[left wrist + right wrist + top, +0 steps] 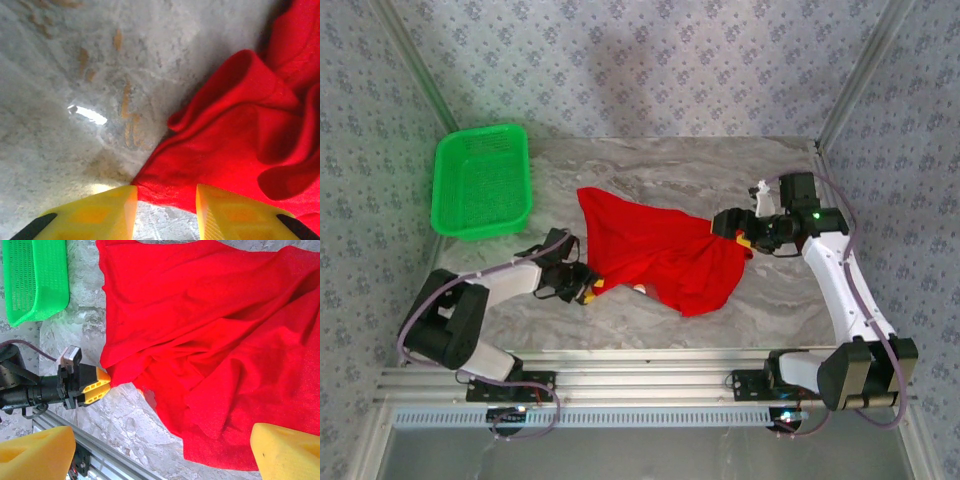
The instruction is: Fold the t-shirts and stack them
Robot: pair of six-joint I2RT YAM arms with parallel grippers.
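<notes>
At ten o'clock on the marble table the green mesh basket stands, well apart from the work. My left gripper is low at the eight o'clock edge of the red t-shirt. Its yellow fingers stand partly apart, with the hem lying between the tips; they do not look pressed on it. The t-shirt lies crumpled in the middle of the table, with deep folds towards five o'clock. My right gripper is at the shirt's three o'clock edge, spread wide and holding nothing.

I judge that the step is to catch two edges and pull the shirt flat. To do it well, I should close the left fingers on one layer of hem only, not on a bunch. The right fingers should go down to the outer edge before they close. Then both arms should pull apart gently and keep the cloth low over the table.
</notes>
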